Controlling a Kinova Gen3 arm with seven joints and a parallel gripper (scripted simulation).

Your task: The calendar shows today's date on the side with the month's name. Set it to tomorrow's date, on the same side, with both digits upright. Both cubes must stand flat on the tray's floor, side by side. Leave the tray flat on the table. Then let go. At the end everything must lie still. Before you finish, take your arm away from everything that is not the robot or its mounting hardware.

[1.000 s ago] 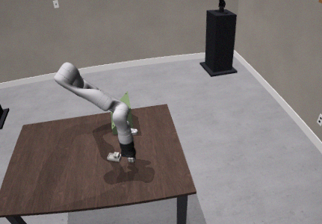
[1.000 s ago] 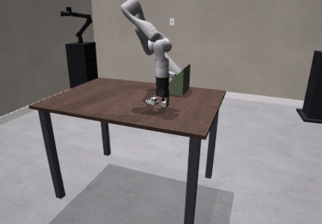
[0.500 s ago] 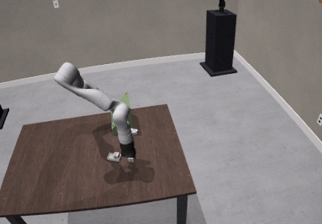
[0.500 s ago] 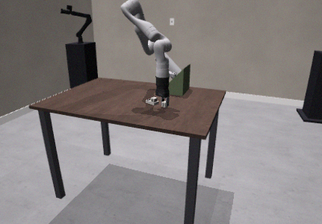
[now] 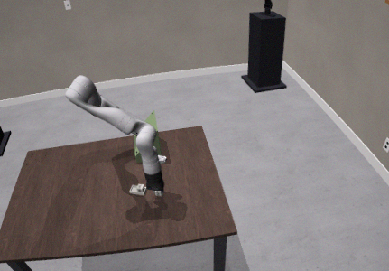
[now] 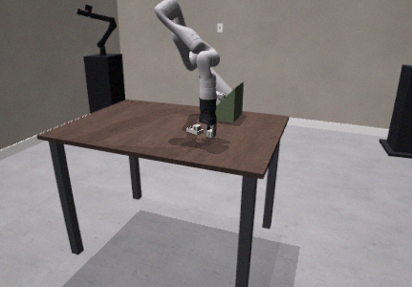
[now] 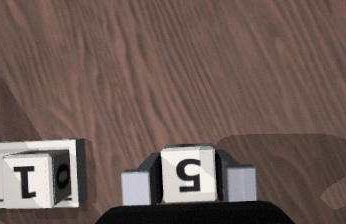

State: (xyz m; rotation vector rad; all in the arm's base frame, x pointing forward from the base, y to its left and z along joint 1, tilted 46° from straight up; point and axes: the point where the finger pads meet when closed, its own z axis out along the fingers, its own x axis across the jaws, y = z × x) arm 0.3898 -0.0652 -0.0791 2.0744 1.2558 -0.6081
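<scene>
While its two fingers stand partway apart, the hand [image 5: 158, 191] [image 6: 210, 130] [image 7: 188, 168] is grasping a white cube [image 5: 158, 193] [image 6: 209, 134] [image 7: 189, 175], one finger against each of two opposite sides. A black 5 shows on the face turned to the wrist camera, upside down in that view. Whether this cube touches the counter [image 5: 81, 203] [image 6: 134, 124] [image 7: 144, 75] or hangs just over it, I cannot tell.

Just beside the hand, apart from the grasped cube, is the calendar's tray [image 5: 132, 192] [image 6: 192, 131] [image 7: 64, 145], on the brown wooden counter. Inside, near the end closest to the hand, sits the other cube [image 5: 140, 187] [image 6: 197, 127] [image 7: 26, 180], with a 1 on top, also upside down in the wrist view, and a 0 on the side facing the hand. The tray holds only this one cube. The month's name cannot be read.

Farther out, the pale arm [image 5: 146, 144] [image 6: 207, 72] reaches down over the counter, its black wrist end above the hand. Beyond the tray, toward the counter's far edge, stands a green slanted block [image 5: 152, 119] [image 6: 235, 105].
</scene>
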